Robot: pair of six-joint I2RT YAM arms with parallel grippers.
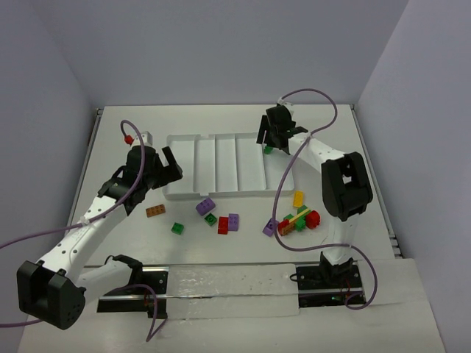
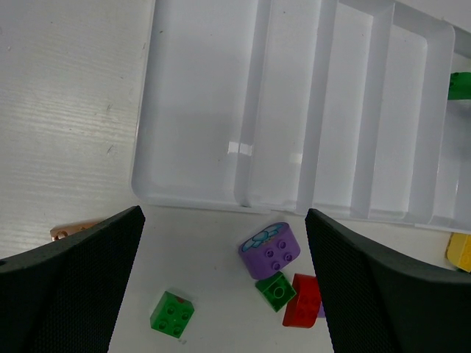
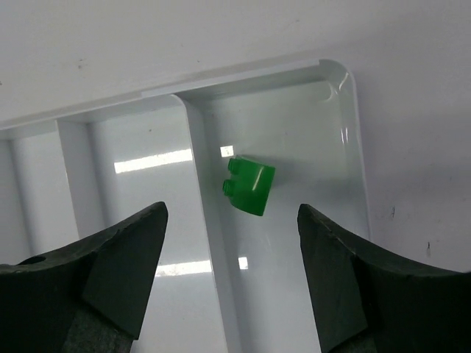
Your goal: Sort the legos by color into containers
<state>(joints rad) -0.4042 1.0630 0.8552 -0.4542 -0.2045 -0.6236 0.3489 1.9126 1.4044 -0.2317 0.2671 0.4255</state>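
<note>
The right hand (image 3: 232, 228) hangs with its jaws well apart and grips nothing. The green brick (image 3: 249, 186) lies straight below it, between the fingers and clear of both, in the end compartment of the white tray (image 3: 344, 81). The drop looks finished. The best move now is a straight lift with the jaws held wide, so neither finger flicks the brick over the ridge beside it.

The left hand (image 2: 224, 220) is spread fully and empty, high up by the tray's left end, with a purple brick (image 2: 270, 250) well off to its right.

Count: one tray, seemingly five compartments, one brick inside. On the worktop (image 1: 184, 121), nearer the arm bases than either hand, lie three purple, two green, one red, one yellow and one orange-brown. There is also a clump (image 1: 298, 220) of red, yellow and green whose pieces I cannot separate.
</note>
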